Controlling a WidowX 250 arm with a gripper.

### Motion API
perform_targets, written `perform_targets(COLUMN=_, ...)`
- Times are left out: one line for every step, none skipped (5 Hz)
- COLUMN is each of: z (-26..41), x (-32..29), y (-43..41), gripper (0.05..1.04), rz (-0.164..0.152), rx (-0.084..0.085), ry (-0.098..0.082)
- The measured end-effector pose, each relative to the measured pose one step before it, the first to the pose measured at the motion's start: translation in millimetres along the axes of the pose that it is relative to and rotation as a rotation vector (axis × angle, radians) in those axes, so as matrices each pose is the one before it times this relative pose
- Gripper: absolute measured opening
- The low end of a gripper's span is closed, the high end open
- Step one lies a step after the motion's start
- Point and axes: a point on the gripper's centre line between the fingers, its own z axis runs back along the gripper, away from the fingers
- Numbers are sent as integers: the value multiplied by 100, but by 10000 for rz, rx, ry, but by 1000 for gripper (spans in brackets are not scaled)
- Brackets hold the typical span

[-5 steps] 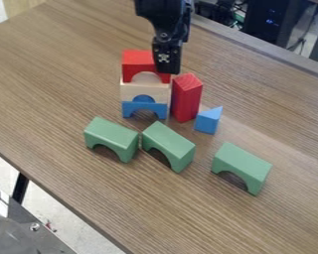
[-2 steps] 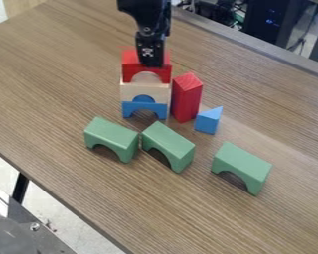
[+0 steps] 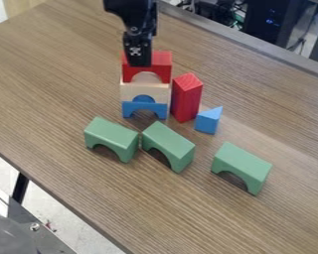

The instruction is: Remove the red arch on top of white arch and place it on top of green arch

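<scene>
The black gripper point(image 3: 138, 63) hangs from the top edge, in front of the upper left part of the red arch point(image 3: 161, 66) and partly hiding it. Under the red arch is the white arch point(image 3: 145, 91), which rests on a blue arch point(image 3: 155, 106). Three green arches stand nearer the camera: a left green arch point(image 3: 112, 132), a middle green arch point(image 3: 170, 143) and a right green arch point(image 3: 242, 165) set apart from the other two.
Right beside the stack stands a red block point(image 3: 187, 97), with a blue triangular block point(image 3: 208, 120) next to it. The table point(image 3: 62, 69) has its near edge running from the left to the bottom; computer equipment point(image 3: 271, 20) is behind the far edge.
The gripper has moved left across the top of the stack, from the red arch's right end to its left part. The blocks have stayed where they were.
</scene>
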Motion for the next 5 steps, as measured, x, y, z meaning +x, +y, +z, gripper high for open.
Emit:
perform_targets(z=-1097, x=128, y=450, gripper=1000, rz=29, rx=497, ry=-164)
perform_targets(z=-925, x=64, y=179, gripper=1000, rz=181, rx=293, ry=-134)
perform_targets(z=-1299, x=-401, y=163, gripper=955, rz=490, rx=303, ry=105)
perform_targets(z=-693, x=131, y=336, gripper=671, rz=421, rx=7, ry=13)
perform_targets(z=805, x=-626, y=211, gripper=606, rz=-2, rx=-197, ry=312)
